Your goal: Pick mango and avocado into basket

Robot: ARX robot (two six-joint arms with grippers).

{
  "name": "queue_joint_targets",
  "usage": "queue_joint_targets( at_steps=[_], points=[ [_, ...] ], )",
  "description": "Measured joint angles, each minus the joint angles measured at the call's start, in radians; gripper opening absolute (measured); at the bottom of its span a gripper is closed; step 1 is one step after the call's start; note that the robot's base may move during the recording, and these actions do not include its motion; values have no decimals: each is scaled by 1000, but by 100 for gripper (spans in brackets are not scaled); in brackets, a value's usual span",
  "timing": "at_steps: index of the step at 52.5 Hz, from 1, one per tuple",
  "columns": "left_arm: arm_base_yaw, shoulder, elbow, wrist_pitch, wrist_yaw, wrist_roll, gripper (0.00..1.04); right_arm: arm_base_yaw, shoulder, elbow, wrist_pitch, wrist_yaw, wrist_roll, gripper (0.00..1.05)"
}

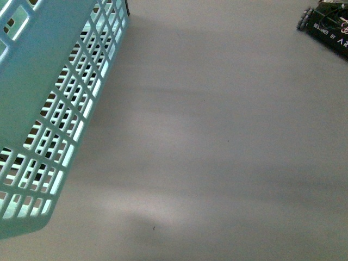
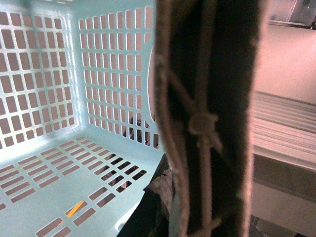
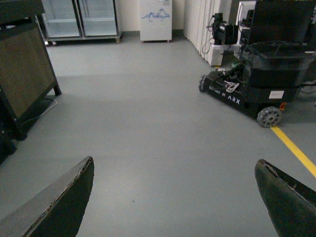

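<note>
Basket (image 1: 38, 65) at ten o'clock looks empty, so mango and avocado seem unpicked; right gripper (image 3: 175, 168) gapes wide, empty; left gripper's (image 2: 207, 123) opening I cannot tell.

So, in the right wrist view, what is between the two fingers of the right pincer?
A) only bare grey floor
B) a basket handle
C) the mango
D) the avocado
A: the right pincer is wide open, and only grey floor shows between its fingers.
</note>
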Motion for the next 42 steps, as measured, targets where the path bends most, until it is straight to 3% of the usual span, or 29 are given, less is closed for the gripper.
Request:
queue_joint_targets(
  at_steps=[42],
  points=[
    [0,0,0,0,0,0,5,0,0,0,0,0,0,96]
  ],
)
